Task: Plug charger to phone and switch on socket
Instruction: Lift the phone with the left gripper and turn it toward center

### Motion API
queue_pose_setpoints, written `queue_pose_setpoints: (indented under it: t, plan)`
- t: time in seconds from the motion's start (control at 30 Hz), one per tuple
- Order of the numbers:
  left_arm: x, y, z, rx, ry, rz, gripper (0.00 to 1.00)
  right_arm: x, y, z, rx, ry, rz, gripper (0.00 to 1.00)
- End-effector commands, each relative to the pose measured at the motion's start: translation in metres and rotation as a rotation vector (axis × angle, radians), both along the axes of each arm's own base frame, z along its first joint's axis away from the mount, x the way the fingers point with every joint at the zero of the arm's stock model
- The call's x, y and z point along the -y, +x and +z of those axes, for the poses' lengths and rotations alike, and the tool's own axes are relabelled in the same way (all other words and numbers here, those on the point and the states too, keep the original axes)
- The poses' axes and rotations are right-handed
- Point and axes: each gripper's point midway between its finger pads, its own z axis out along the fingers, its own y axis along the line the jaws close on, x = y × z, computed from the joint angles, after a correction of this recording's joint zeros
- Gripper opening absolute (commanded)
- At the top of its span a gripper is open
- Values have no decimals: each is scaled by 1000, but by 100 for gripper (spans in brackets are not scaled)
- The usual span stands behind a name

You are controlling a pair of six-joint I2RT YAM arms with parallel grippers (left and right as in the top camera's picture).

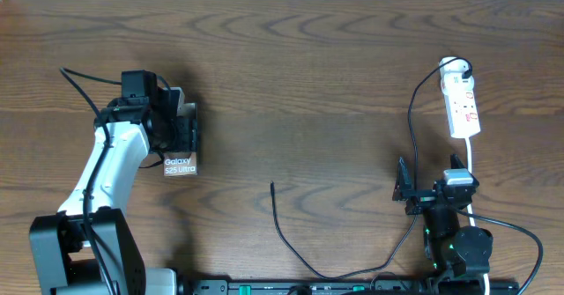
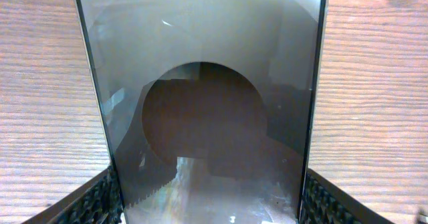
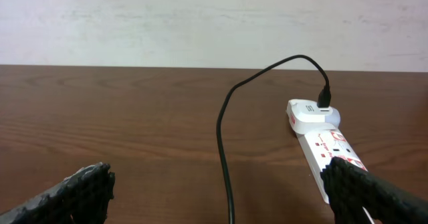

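Two steps remain, by my reading: the charger [image 1: 276, 217] is not yet in the phone [image 1: 180, 145], and the red marks do not tell me whether the socket [image 1: 462, 106] is switched on. My left fingers [image 2: 100, 200], ribbed and black, clasp the phone by its long edges at the left of the bench [image 1: 308, 75]; whether it is lifted I cannot tell. Phone: flat, glossy, dark, mirror-like, with white lettering at its near end. Charger: thin black cable, seated in a rounded white adapter [image 3: 311, 112] at the socket's far end, looping near to a narrow plug tip [image 1: 272, 188] lying free mid-bench, well apart from the phone. Socket: slim white plastic strip, far right. My right fingers [image 3: 73, 194] stand spread wide and empty, near the socket. Bench: dark matte wood grain
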Motion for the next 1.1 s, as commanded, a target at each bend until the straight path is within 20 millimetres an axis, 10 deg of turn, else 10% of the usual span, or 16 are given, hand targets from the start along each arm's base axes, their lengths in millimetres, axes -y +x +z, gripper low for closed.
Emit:
queue_pose_setpoints:
  t: [0.0, 1.07]
  plan:
    - [16, 2, 15, 31, -107, 25, 7, 0, 0, 0, 2, 4, -1, 99]
    - [109, -30, 68, -519, -910, 701, 7, 0, 0, 0, 2, 4, -1, 99]
